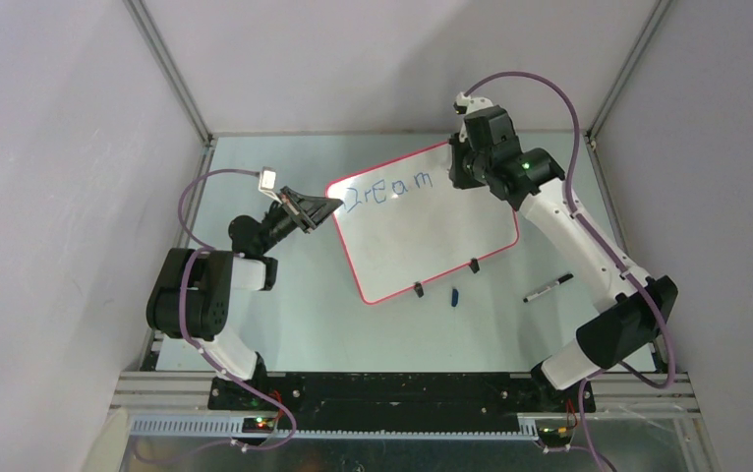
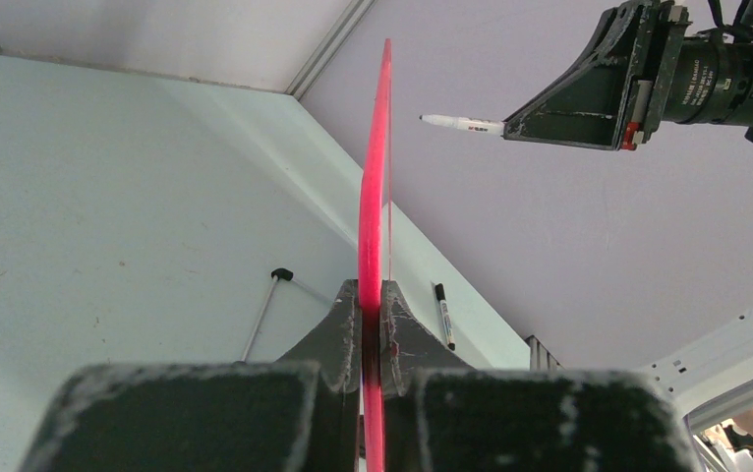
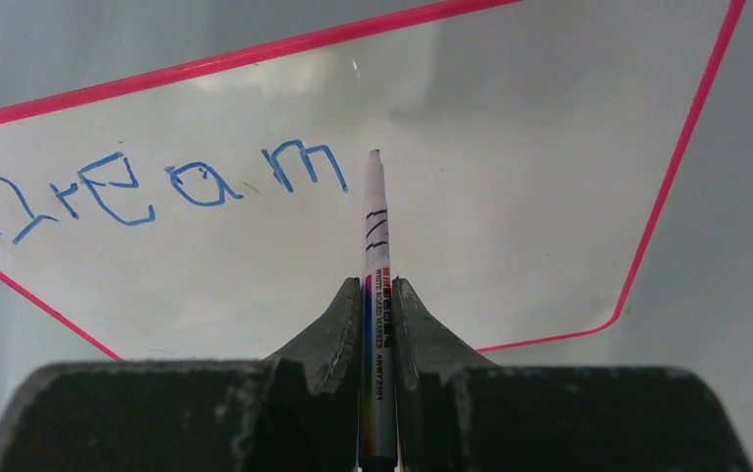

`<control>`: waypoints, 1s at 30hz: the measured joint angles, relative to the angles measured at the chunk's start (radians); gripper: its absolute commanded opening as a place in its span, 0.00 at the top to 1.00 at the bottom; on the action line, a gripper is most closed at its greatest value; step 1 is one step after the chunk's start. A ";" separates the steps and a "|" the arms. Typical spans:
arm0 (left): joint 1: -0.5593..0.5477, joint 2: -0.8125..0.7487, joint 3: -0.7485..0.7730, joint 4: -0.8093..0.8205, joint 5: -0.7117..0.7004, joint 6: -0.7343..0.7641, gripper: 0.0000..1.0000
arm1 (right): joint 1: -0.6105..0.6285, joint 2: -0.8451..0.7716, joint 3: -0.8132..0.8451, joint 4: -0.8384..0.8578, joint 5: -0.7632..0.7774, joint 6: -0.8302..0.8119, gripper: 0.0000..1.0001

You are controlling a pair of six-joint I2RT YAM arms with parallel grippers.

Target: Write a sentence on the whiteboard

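1. The whiteboard (image 1: 422, 231) sat mid-desk (image 1: 284, 315), long axis running near-left to far-right; the sentence (image 1: 389, 190) read only "Dream" along the far edge.
2. The left end effector (image 2: 373, 295) clamped its left corner. The right end effector (image 3: 379, 290) gripped a marker (image 3: 376, 226), tip just past the "m".
3. Couldn't tell whether the tip touched.
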 measured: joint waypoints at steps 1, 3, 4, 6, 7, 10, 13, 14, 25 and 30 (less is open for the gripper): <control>0.000 0.000 0.000 0.000 0.000 0.000 1.00 | 0.000 0.003 0.003 0.001 -0.001 0.000 1.00; 0.000 0.000 0.000 0.000 0.000 0.000 1.00 | 0.000 0.010 0.006 0.003 -0.006 0.000 1.00; 0.000 0.000 0.000 0.000 0.000 0.000 1.00 | 0.000 0.013 0.007 0.003 -0.007 0.000 1.00; 0.000 0.000 0.000 0.000 0.000 0.000 1.00 | 0.000 0.022 0.011 0.003 -0.014 0.000 1.00; 0.000 0.000 0.000 0.000 0.000 0.000 1.00 | 0.000 0.026 0.013 0.004 -0.018 0.000 1.00; 0.000 0.000 0.000 0.000 0.000 0.000 1.00 | 0.000 0.036 0.014 0.005 -0.023 0.000 1.00; 0.000 0.000 0.000 0.000 0.000 0.000 1.00 | 0.000 0.043 0.014 0.005 -0.026 0.000 1.00; 0.000 0.000 0.000 0.000 0.000 0.000 1.00 | 0.000 0.045 0.014 0.006 -0.026 0.000 1.00; 0.000 0.000 0.000 0.000 0.000 0.000 1.00 | -0.002 0.067 0.022 0.006 -0.031 0.000 1.00; 0.000 0.000 0.000 0.000 0.000 0.000 1.00 | -0.003 0.071 0.023 0.007 -0.029 0.000 1.00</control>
